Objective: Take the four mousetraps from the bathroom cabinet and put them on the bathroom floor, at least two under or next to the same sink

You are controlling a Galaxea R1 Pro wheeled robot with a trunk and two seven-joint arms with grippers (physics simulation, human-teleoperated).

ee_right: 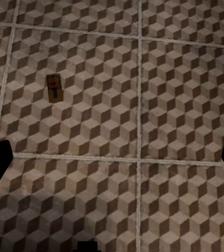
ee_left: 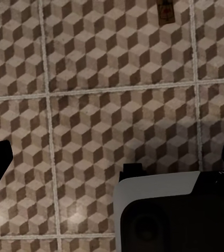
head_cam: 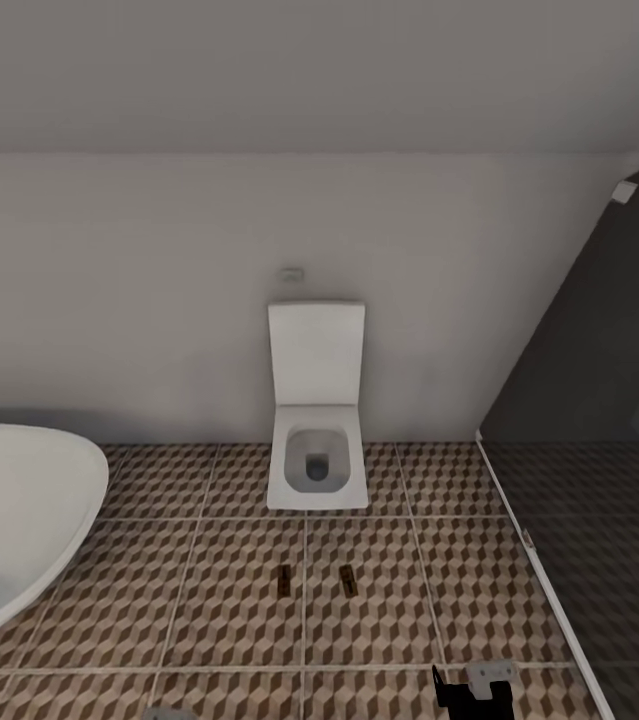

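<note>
Two mousetraps lie flat side by side on the cube-patterned bathroom floor, a short way in front of the toilet. One mousetrap appears in the right wrist view, well ahead of my right gripper, which is open and holds nothing. In the left wrist view a mousetrap sits at the far edge, and my left gripper is open over bare tile. My right gripper also pokes in at the head view's lower edge. The cabinet and the bathroom sink are out of view.
A white square toilet stands against the back wall. A white oval bathtub is at the left. A dark glass panel with a pale floor rail closes off the right. A white and black robot part shows under the left wrist.
</note>
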